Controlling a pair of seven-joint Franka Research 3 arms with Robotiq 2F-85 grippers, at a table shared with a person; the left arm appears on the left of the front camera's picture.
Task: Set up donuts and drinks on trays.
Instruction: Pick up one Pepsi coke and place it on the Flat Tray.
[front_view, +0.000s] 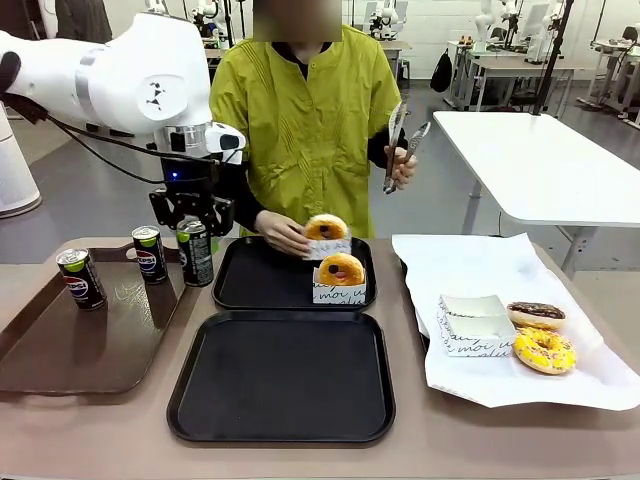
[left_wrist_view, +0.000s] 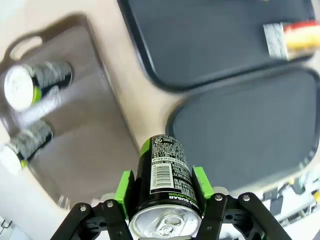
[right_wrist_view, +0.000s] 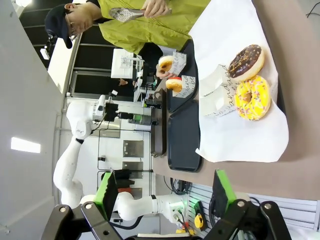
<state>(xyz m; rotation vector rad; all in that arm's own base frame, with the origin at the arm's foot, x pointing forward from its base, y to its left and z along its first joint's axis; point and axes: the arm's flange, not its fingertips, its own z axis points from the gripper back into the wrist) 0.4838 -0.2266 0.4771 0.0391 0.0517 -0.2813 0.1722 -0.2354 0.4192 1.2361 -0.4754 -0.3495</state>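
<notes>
The left claw is clamped around an upright Pepsi can at the brown tray's right edge, just left of the far black tray. Two more cans stand on the brown tray. A person's hand holds one sleeved donut on the far tray, beside another. The near black tray lies on the bench. The right claw is spread wide, gripping nothing.
</notes>
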